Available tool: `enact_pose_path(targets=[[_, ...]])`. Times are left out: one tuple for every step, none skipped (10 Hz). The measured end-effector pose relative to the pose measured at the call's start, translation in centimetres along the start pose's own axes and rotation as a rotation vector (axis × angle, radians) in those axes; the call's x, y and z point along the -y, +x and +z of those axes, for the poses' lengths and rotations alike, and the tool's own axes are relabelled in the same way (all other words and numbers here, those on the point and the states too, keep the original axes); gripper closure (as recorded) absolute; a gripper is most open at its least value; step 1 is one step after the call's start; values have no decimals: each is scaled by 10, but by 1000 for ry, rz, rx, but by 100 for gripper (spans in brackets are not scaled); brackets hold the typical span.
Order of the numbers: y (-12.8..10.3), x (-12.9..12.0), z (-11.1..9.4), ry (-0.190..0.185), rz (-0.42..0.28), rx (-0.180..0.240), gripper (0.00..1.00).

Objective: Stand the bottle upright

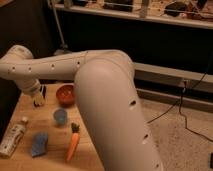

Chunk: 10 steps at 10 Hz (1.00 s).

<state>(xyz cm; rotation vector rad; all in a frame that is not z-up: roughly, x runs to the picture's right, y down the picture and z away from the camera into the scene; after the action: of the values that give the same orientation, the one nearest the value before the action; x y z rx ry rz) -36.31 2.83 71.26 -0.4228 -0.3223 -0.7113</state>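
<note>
The bottle (12, 138) lies on its side at the left edge of the wooden table (50, 155), whitish with a white cap pointing toward the back. My gripper (39, 100) hangs from the white arm above the table's back left part, beyond the bottle and to its right, left of the red bowl. It holds nothing that I can see.
A red bowl (65, 94) sits at the back of the table. A small blue cup (60, 117) stands in the middle. A blue sponge (39, 144) and a carrot (73, 143) lie nearer the front. My large white arm (110, 105) covers the table's right side.
</note>
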Motion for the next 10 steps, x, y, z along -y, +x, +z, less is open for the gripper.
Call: enact_pose_path(targets=[[-9, 7, 1, 1, -42, 1, 35], [-15, 13, 2, 4, -75, 6, 35], [-23, 20, 4, 11, -129, 17, 35], [-26, 24, 5, 15, -158, 24, 35], [-29, 29, 7, 19, -195, 33, 35], [-30, 33, 8, 19, -227, 48, 35], [-31, 36, 8, 17, -246, 58, 35], [-32, 39, 9, 16, -262, 63, 35], [-32, 39, 9, 15, -264, 63, 35], [-32, 39, 9, 15, -263, 63, 35]])
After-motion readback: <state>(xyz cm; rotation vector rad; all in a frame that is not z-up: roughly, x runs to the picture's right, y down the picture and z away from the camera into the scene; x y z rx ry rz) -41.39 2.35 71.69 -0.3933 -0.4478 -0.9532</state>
